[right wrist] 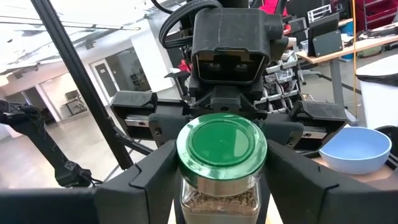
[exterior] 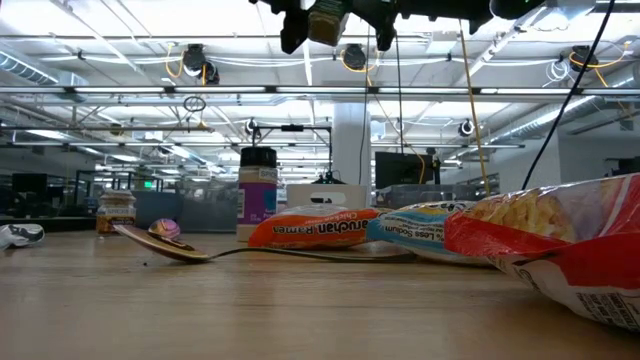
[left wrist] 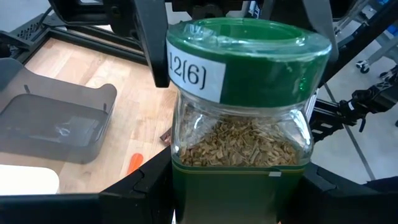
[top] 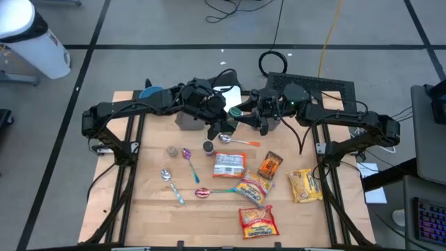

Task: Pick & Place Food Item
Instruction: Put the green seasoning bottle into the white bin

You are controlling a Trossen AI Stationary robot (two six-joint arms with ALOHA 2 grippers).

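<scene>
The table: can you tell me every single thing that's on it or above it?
jar: one, clear with green lid, held up above the table's far middle
trays: two, grey, far side
bowl: one, blue, far left corner
spoons: four, purple, silver-blue, red-green, orange-handled, middle
small jars: two, brownish and dark, middle
packets: five, white-red, orange, two yellow, red, near right
table: one, light wood
left tool: one, black, gripping the jar
right tool: one, black, around the jar's lid end
</scene>
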